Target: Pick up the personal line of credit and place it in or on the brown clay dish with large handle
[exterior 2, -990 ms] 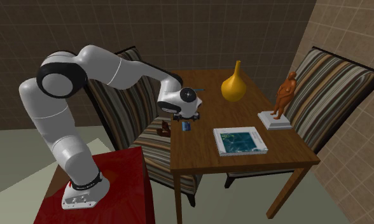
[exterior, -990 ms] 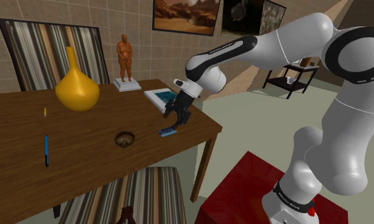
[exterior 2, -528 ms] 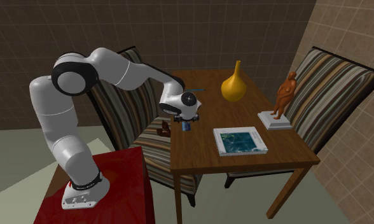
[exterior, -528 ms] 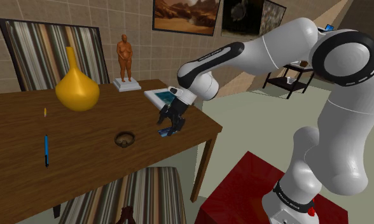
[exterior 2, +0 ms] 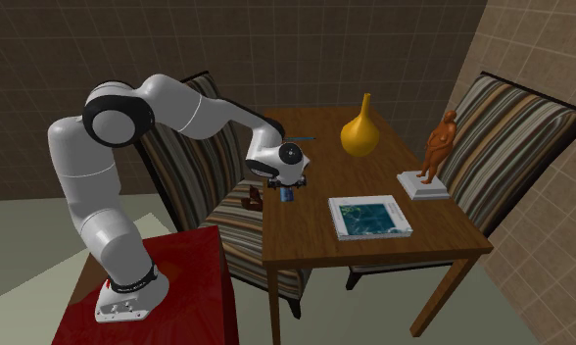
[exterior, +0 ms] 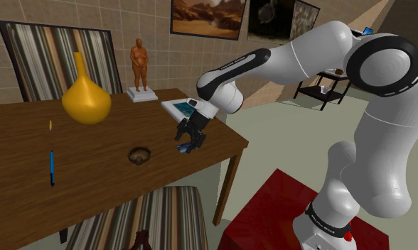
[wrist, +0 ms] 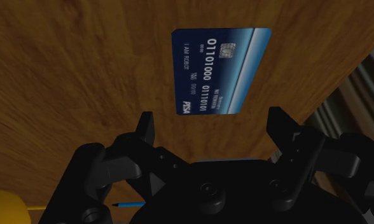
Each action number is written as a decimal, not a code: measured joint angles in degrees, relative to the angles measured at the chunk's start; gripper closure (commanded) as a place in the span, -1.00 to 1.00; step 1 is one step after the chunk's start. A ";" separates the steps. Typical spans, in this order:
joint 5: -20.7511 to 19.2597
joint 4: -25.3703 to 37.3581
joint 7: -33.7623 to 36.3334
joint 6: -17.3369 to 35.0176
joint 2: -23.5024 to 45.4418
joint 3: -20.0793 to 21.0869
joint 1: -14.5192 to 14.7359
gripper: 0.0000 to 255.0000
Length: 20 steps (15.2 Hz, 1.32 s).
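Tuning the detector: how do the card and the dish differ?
Colour: the card is dark blue with white print; the dish is brown.
Shape: the card is a flat rectangle; the dish is round and hollow.
Place: the card lies near the edge of the table, below the open gripper; the dish sits toward the shoulder view's left of it.
Both rest on the wooden table, unheld.

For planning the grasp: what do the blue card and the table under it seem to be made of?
The dark blue rectangular card looks like glossy plastic: pale sheen band, printed numbers, a chip. The brown table looks like smooth wood, judging by its grain streaks.
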 measured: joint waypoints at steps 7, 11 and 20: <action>0.00 0.01 0.01 0.00 -0.01 0.00 0.00 1.00; 0.01 0.01 0.00 0.01 -0.01 0.00 0.00 1.00; -5.55 0.69 5.75 -2.54 -4.43 -0.86 0.52 1.00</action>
